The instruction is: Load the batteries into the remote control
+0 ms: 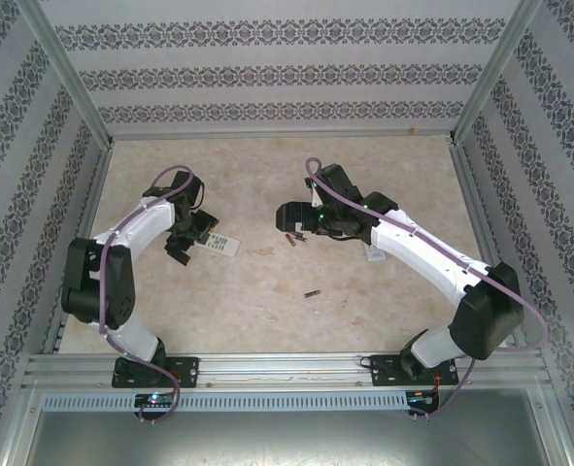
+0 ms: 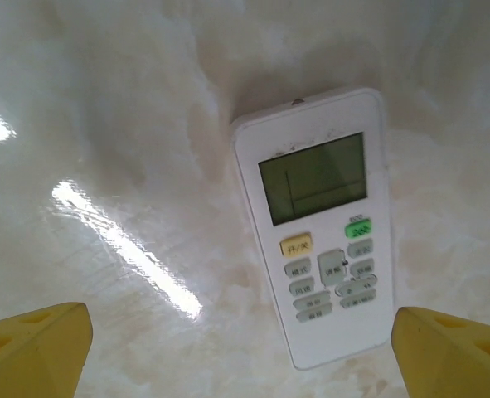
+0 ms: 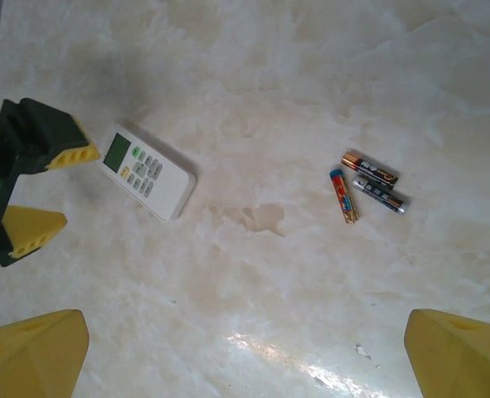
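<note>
Marbled beige tabletop (image 1: 267, 320) carried one stray battery (image 1: 311, 292) nearest the arm bases. Farther out, the left gripper (image 1: 193, 239) hung with its fingers spread wide over a short white display remote (image 2: 315, 224), its pads clear of it. Across from it, the right gripper (image 3: 245, 356) stood equally parted above three batteries (image 3: 369, 170) lying close together. Patterned wallpaper (image 1: 267, 78) closed the back.
</note>
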Robot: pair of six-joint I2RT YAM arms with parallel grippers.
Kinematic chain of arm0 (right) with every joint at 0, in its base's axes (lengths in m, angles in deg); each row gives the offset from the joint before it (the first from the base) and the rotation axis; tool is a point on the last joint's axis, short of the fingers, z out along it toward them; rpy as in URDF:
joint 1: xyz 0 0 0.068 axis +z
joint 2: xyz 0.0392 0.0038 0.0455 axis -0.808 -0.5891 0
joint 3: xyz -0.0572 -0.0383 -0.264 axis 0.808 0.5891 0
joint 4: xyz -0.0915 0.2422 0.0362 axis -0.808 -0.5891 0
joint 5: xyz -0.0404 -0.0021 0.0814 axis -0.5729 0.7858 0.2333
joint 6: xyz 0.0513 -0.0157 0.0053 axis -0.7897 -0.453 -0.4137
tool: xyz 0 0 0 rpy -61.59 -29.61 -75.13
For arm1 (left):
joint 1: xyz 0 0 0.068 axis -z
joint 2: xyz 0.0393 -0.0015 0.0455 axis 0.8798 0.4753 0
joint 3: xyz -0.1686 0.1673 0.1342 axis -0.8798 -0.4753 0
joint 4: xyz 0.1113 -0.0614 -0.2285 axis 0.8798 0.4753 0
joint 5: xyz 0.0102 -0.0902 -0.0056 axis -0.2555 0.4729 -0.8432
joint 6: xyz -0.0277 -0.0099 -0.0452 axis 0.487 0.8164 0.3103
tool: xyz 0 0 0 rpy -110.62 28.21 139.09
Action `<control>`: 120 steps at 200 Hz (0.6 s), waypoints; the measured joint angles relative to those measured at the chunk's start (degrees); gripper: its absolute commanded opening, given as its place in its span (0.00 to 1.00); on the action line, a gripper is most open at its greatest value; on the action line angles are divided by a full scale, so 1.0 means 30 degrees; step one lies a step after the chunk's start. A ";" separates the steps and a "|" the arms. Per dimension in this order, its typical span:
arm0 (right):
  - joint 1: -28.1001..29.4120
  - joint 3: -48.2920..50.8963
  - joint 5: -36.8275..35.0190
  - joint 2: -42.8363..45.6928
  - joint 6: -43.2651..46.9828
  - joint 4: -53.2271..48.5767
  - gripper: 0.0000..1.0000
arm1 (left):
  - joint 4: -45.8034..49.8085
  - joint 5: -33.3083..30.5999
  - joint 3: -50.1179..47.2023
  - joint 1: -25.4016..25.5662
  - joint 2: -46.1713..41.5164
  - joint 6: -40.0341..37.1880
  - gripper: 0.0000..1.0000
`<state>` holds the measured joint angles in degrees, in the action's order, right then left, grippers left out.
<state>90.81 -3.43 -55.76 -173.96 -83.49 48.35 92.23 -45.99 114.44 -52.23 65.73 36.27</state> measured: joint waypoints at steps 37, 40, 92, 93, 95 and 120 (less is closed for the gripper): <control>0.0000 0.0066 -0.0503 0.0678 0.0036 -0.0474 0.98 | -0.0015 0.0612 0.0816 0.0015 0.2135 0.0175 0.94; 0.0000 0.0080 -0.0554 0.0765 0.0036 -0.0488 0.98 | -0.0022 0.0627 0.0911 0.0015 0.2251 0.0175 0.94; -0.0095 0.0102 -0.0940 0.1282 0.0044 -0.0648 0.98 | -0.0051 0.0714 0.2710 0.0015 0.3300 0.0160 0.93; -0.0109 0.0102 -0.0933 0.1282 0.0044 -0.0663 0.98 | -0.0051 0.0707 0.2754 0.0015 0.3315 0.0160 0.92; -0.0131 0.0102 -0.0940 0.1282 0.0044 -0.0678 0.98 | -0.0066 0.0678 0.2805 0.0015 0.3344 0.0160 0.92; -0.0138 0.0102 -0.0940 0.1282 0.0051 -0.0736 0.98 | 0.0087 0.0554 0.3519 0.0015 0.3854 0.0131 0.89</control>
<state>90.40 -3.12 -58.58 -170.12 -83.33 46.15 92.49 -44.33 125.00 -52.19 77.29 36.66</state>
